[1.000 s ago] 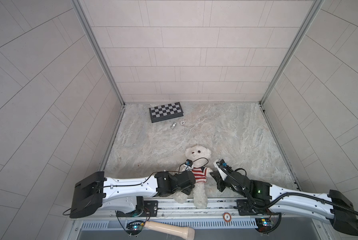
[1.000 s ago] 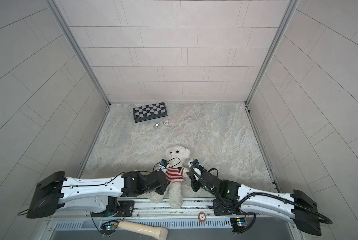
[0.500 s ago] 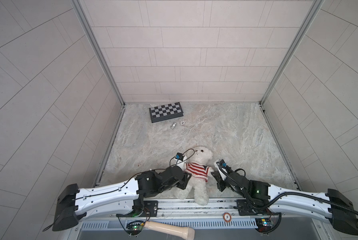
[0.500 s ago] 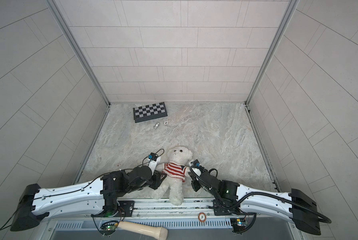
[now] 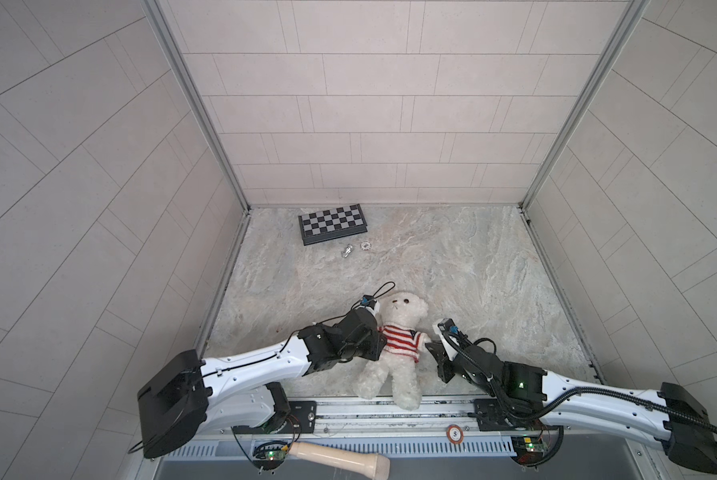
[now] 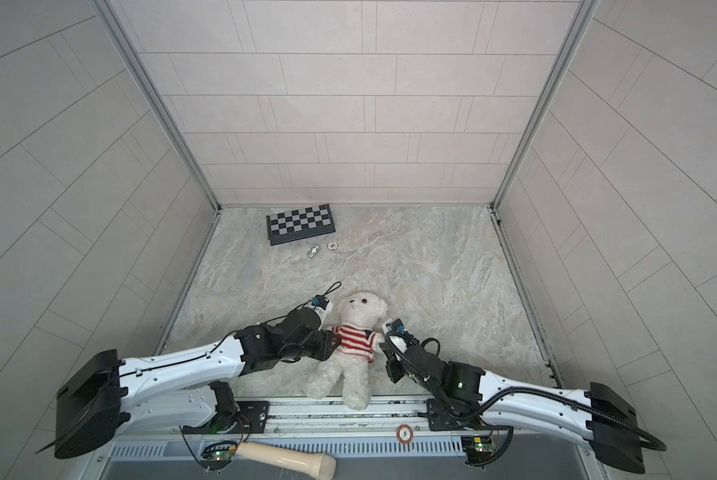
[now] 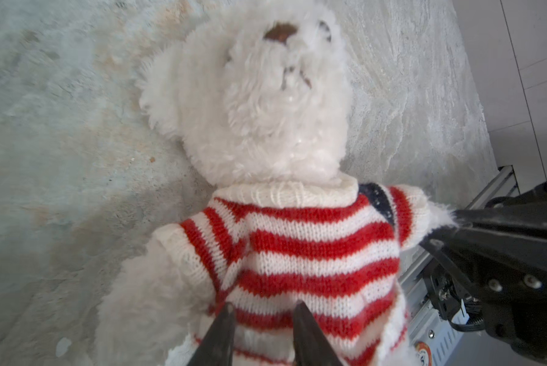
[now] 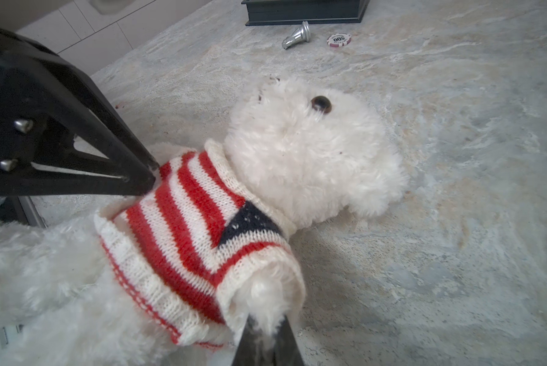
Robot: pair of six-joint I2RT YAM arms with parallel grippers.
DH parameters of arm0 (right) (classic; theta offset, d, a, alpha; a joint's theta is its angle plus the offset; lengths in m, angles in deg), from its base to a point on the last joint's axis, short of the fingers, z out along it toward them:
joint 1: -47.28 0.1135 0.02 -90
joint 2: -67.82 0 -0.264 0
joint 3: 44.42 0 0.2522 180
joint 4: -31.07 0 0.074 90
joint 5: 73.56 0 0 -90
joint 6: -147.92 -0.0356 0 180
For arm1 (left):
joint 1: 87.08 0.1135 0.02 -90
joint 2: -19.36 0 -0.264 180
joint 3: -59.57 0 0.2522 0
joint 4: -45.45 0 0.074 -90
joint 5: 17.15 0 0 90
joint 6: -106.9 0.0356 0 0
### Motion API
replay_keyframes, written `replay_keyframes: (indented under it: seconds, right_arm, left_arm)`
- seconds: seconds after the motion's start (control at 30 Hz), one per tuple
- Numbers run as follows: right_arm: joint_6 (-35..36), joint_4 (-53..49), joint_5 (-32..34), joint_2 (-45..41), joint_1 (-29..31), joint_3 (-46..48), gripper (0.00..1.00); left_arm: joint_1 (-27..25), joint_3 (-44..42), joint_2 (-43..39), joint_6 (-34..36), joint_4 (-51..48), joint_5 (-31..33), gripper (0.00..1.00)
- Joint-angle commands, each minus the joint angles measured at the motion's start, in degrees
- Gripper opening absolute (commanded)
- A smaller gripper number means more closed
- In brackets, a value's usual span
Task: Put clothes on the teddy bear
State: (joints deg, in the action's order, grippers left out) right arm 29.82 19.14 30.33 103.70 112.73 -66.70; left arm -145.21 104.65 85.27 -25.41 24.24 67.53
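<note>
The left gripper (image 7: 262,305) pinches the sweater (image 7: 297,247) on the teddy bear (image 7: 266,111). The right gripper (image 8: 267,320) pinches its paw (image 8: 262,294). A game board (image 5: 332,223) lies far behind.

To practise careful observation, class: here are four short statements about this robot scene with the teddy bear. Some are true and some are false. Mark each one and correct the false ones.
1. The teddy bear wears a red-and-white striped sweater. True.
2. The teddy bear lies face down on the table. False: it lies on its back, face up.
3. The right gripper is shut on the teddy bear's paw. True.
4. The poker chip rests on the chessboard. False: it lies on the table beside the chessboard, near a silver chess piece.
</note>
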Motion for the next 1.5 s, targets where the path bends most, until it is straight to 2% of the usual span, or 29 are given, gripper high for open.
replay_keyframes:
  seconds: [0.0,0.23,0.37,0.53,0.67,0.87,0.97,1.1,1.47]
  right_arm:
    - [-1.2,-1.3,1.9,-0.7,-0.3,0.6,0.00]
    - [-1.4,-0.1,1.5,1.4,-0.3,0.3,0.00]
    - [-1.3,-0.4,1.5,1.0,-0.3,0.0,0.00]
    - [-1.2,-1.6,1.7,-0.6,-0.3,0.2,0.00]
    - [-1.0,-1.2,2.2,-0.7,-0.3,0.2,0.00]
    - [-2.2,-2.3,3.6,-0.4,-0.8,0.2,0.00]
    - [-4.2,-2.7,4.0,-0.1,-2.1,0.7,0.00]
    - [-5.4,-3.3,3.8,1.6,-2.9,0.3,0.00]
    - [-4.9,0.4,1.5,9.0,-3.5,-1.3,0.00]
  left_arm:
    - [-0.7,-3.5,-2.1,-1.6,3.4,-2.6,0.36]
    - [-1.8,-7.2,-4.3,-3.2,3.3,-3.4,0.37]
    - [-1.6,-4.2,-7.9,-0.6,-2.9,-1.6,0.37]
    - [1.7,-1.2,-15.7,2.1,-9.8,-0.7,0.39]
    - [5.4,-0.5,-17.4,3.6,-10.9,-0.9,0.45]
    - [13.1,-2.0,-13.5,3.8,-6.1,-4.5,0.61]
    - [17.6,-5.9,-11.1,0.6,1.2,-9.7,0.67]
    - [17.7,-8.1,-7.2,-1.7,8.1,-13.4,0.73]
    - [14.5,-12.7,-6.7,-7.8,19.7,-16.6,0.71]
